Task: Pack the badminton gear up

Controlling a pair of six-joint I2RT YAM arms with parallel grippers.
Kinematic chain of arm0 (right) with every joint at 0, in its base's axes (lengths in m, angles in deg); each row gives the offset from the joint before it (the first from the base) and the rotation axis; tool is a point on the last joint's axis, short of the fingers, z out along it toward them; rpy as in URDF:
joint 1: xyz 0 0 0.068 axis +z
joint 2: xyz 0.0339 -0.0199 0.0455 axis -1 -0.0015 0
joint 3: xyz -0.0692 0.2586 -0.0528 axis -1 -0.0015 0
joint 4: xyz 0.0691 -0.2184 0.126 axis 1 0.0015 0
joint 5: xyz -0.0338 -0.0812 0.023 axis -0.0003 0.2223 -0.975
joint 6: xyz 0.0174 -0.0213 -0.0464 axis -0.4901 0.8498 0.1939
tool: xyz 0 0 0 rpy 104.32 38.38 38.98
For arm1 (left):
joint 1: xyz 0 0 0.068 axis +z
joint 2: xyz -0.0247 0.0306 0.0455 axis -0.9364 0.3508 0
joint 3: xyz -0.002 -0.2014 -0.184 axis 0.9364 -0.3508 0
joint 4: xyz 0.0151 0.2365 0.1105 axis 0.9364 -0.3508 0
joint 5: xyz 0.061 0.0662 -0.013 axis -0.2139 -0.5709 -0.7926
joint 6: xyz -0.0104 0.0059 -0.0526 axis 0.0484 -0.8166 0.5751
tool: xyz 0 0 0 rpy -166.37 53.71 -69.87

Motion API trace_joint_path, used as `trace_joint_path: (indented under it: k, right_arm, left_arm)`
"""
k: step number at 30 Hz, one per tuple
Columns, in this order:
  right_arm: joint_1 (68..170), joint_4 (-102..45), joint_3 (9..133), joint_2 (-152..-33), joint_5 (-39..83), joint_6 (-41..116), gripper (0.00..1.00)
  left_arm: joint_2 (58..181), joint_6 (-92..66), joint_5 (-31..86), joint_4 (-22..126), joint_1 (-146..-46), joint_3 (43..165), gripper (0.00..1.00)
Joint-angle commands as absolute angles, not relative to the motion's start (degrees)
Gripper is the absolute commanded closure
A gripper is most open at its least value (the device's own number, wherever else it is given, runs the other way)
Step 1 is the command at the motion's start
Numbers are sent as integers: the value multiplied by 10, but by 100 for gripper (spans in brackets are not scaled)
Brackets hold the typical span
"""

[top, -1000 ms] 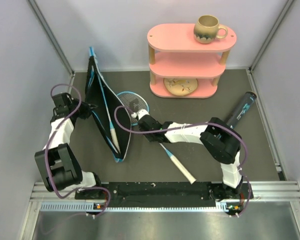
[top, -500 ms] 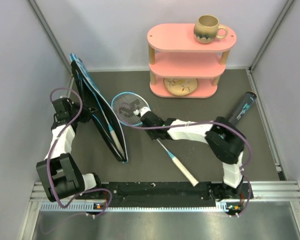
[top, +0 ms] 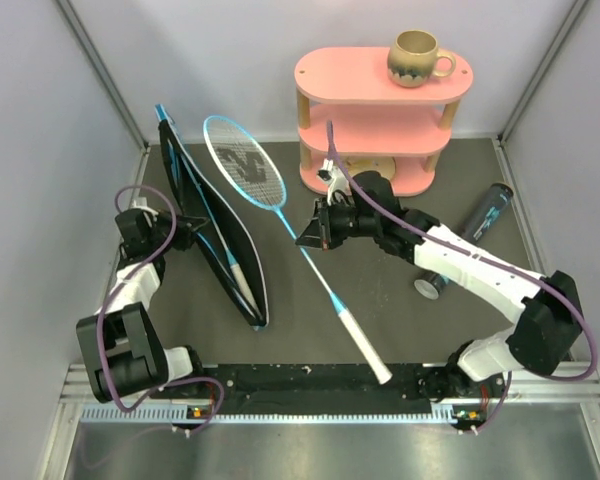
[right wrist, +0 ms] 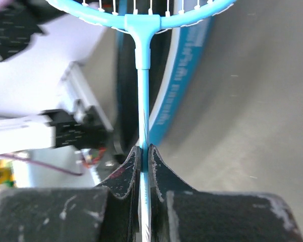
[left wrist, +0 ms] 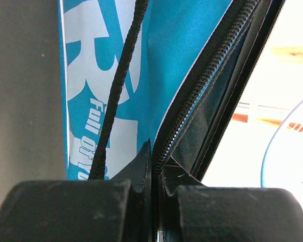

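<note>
The blue racket cover [top: 212,232] stands on its edge at the left, unzipped, with one racket's white handle [top: 239,280] showing inside. My left gripper [top: 186,229] is shut on the cover's zipper edge [left wrist: 152,156]; the cover's blue printed face [left wrist: 106,75] fills that view. My right gripper [top: 314,236] is shut on the thin blue shaft [right wrist: 143,116] of a second light-blue racket. That racket's head [top: 243,160] is raised beside the cover and its white handle [top: 364,350] points to the near edge. A long black tube [top: 468,238] lies at the right.
A pink three-tier shelf [top: 380,128] stands at the back with a beige mug [top: 418,56] on top and a flat round thing on its lowest tier. Grey walls close in the left, right and back. The left arm [right wrist: 65,132] shows behind the racket.
My right gripper closed on the racket's shaft and lifted it; the head swung up and back beside the cover. The right arm stretched out. The cover and left gripper shifted slightly.
</note>
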State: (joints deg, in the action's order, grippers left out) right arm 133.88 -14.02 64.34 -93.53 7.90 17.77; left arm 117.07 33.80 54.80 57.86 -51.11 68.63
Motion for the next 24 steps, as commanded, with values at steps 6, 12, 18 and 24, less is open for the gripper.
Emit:
trace_joint_path:
  k: [6,12,18,24]
  right_arm:
    - [1372,-411,602,-954,-126,-110,100]
    - [1374,-508,553,-999,-156,-223,100]
    - [1374,-549,510,-1021,-149,-277,100]
    - [1368,-626,475,-1060,-126,-354,100]
  left_arm:
    - [1189,384,563,691,-566,687,100]
    - [1204,416,566,740,-578,661,100]
    - [1203,425,570,761,-579,645,100]
    - [1188,422,581,762,-579,633,100]
